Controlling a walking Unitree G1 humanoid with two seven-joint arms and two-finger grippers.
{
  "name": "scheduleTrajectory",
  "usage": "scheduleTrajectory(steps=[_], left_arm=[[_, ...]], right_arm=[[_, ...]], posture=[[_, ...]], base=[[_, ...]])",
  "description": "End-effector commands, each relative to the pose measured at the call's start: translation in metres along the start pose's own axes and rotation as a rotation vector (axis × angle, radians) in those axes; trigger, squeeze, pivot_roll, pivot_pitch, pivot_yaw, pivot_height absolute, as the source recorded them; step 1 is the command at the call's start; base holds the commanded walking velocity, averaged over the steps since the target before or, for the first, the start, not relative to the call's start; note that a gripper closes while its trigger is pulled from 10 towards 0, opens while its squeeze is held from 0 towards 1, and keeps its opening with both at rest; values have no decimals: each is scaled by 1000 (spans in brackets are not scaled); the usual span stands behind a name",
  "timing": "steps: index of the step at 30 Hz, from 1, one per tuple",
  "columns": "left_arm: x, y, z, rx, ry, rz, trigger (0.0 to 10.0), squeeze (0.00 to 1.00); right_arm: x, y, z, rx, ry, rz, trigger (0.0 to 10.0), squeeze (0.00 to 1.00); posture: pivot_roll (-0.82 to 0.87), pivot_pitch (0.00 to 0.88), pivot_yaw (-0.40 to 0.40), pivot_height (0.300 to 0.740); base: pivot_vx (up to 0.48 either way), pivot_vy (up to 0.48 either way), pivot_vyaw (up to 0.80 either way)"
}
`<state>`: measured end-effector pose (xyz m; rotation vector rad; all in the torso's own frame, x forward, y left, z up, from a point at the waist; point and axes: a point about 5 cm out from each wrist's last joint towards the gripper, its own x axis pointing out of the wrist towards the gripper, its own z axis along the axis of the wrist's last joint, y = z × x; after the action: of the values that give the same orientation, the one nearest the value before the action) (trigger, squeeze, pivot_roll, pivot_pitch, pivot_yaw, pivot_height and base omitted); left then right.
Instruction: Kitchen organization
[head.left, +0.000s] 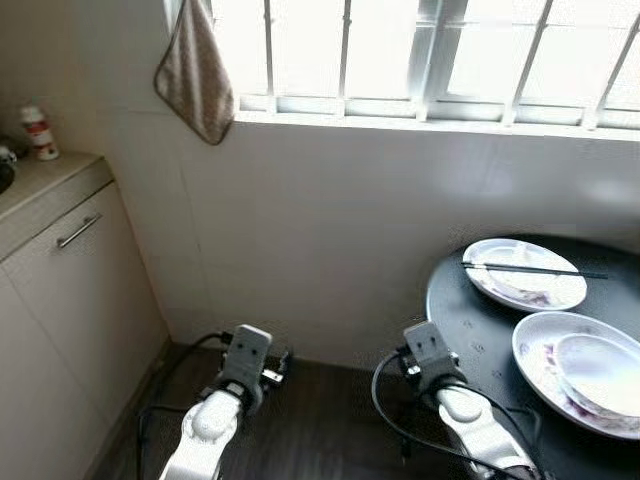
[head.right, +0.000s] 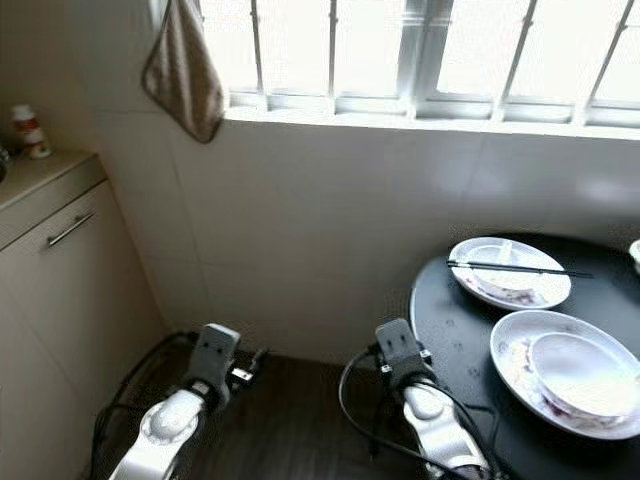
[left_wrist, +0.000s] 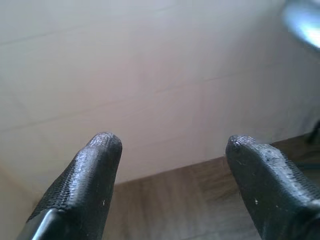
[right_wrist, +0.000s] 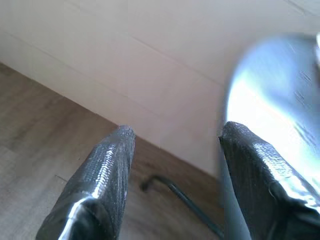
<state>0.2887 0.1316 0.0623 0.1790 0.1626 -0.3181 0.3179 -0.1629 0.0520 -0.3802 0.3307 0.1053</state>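
Black and round, the small table (head.left: 470, 320) stands at about 3 o'clock in the head view and carries the dirty dishes. The far plate (head.left: 525, 275) has chopsticks (head.left: 535, 269) across it, their long axis running from 9 to 3 o'clock. The near plate (head.left: 545, 375) holds a bowl (head.left: 600, 372). The right gripper (right_wrist: 172, 135) hangs just beside the table edge with its fingers apart and empty. The left gripper (left_wrist: 172, 142), also spread and empty, points at the tiled wall (head.left: 330, 230). The right arm is clearly nearer; the dishes lie toward 2 o'clock from it.
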Motion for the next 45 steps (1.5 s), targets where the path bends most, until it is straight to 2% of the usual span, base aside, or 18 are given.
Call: scheduleTrajectory(steps=[1,6,11,15,20,28,36,38,39,40,45], left_arm=[[-2,4,-4,10,21,1,10000,0],[-2,4,-2,7,8,6,10000,0],[-2,4,-3,18,18,5,10000,0],[-2,4,-4,24,27,4,10000,0],[-2,4,-5,27,30,5,10000,0],[-3,3,-4,22,28,5,10000,0],[-4,4,-3,6,11,10,10000,0],[-3,3,-3,4,11,10,10000,0],[-3,3,-3,2,11,10,10000,0],[-3,3,-3,2,11,10,10000,0],[-3,2,-3,-6,9,11,10000,0]], right_arm=[[2,1,10,11,-39,-13,10000,0],[1,-3,12,2,-53,-51,10000,0],[-1,-10,24,-62,-135,-126,10000,0],[-1,-8,28,-91,-168,-120,10000,0],[-3,-3,35,-141,-224,-105,10000,0],[-4,0,39,-151,-265,-97,10000,0],[-5,-5,40,-216,-270,-143,10000,0],[-5,-10,41,-229,-273,-183,10000,0],[-5,-20,41,-214,-262,-250,10000,0],[-5,-20,41,-214,-262,-250,10000,0],[-3,-45,30,-110,-163,-402,10000,0]], posture=[[8,0,0,740],[9,0,0,740],[9,0,0,740],[9,0,0,740],[9,0,0,740],[9,0,0,740],[10,0,-1,740],[10,0,-3,740],[10,0,-4,740],[10,0,-4,740],[13,0,-7,740]], base=[[0,480,-800],[0,288,-800],[0,0,-800],[0,0,0],[0,-480,0],[0,-460,0],[0,0,0],[0,0,0],[0,0,0],[0,0,0],[0,0,-414]])
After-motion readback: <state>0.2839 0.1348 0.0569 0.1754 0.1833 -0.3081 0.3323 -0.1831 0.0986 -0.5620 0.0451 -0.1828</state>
